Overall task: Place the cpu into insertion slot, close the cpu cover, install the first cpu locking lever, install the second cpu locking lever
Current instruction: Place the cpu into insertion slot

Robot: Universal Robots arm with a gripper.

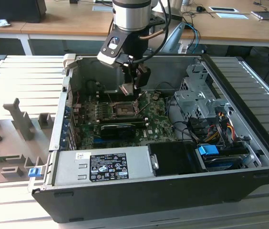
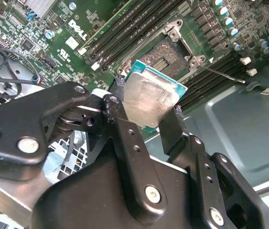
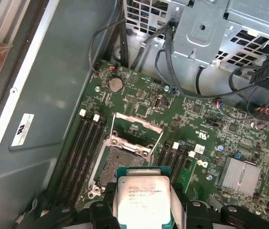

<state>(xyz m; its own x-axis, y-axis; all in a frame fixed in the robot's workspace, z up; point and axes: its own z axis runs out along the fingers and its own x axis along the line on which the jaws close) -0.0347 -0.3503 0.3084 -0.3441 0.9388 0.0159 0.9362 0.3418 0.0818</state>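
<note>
Gripper (image 1: 133,88) pinches the cpu (image 1: 126,89) over the board's (image 1: 159,125) open socket (image 1: 123,109).
Jaws clamp two opposite edges of the near-square chip; it hangs tilted, clear of the socket, with the cover (image 3: 137,125) raised at the socket's far edge.

We see the cpu (image 3: 141,198) pale silver on top with a teal-green rim, the gripper (image 2: 143,110) black, the motherboard (image 3: 191,119) dark green, the computer case (image 1: 139,200) black outside and grey inside
</note>
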